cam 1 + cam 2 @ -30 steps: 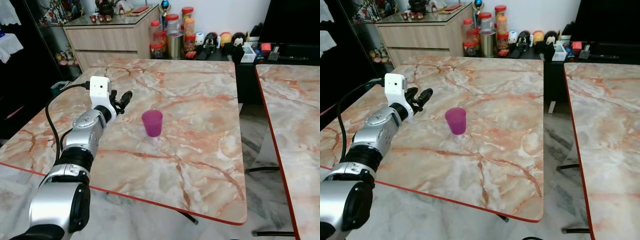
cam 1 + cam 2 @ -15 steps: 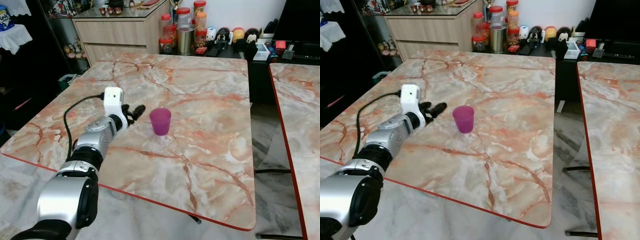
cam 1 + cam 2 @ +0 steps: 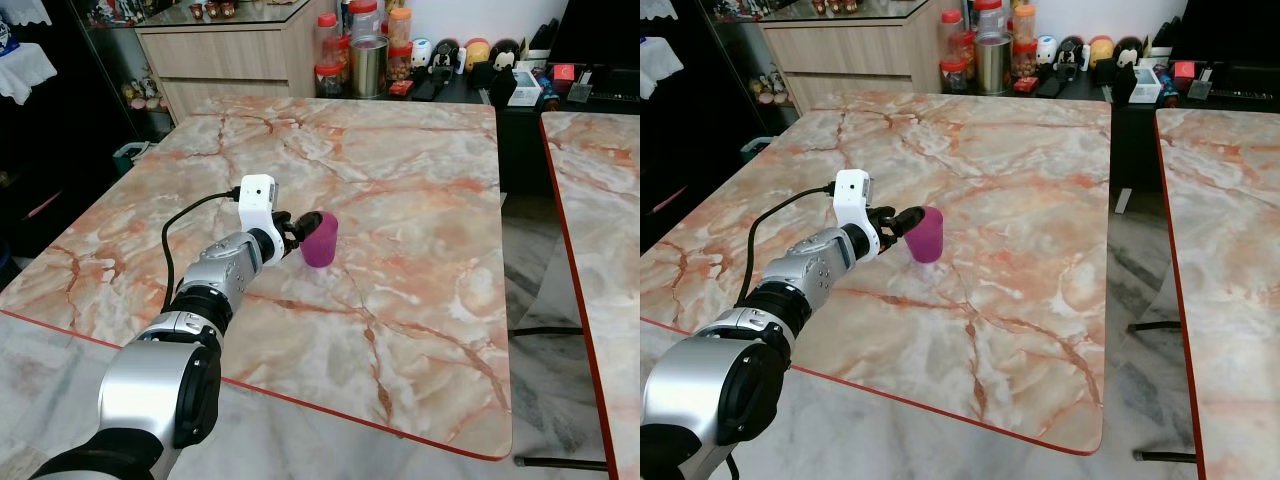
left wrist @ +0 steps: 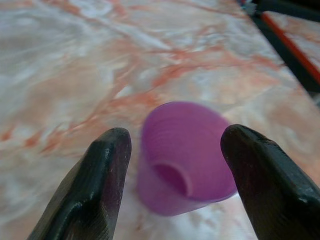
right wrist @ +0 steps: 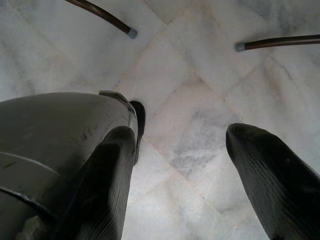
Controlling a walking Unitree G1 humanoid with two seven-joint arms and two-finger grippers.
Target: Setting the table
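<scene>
The left gripper (image 3: 300, 226) is now brought up to the purple cup (image 3: 320, 239); a second ago a clear gap of marble table (image 3: 420, 200) was seen between them. The fingertips are now at the cup's rim, and in the left wrist view the cup (image 4: 182, 157) is framed between the spread fingers (image 4: 97, 185). Contact cannot be confirmed.

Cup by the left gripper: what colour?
Purple; the cup shows best in the left wrist view.
</scene>
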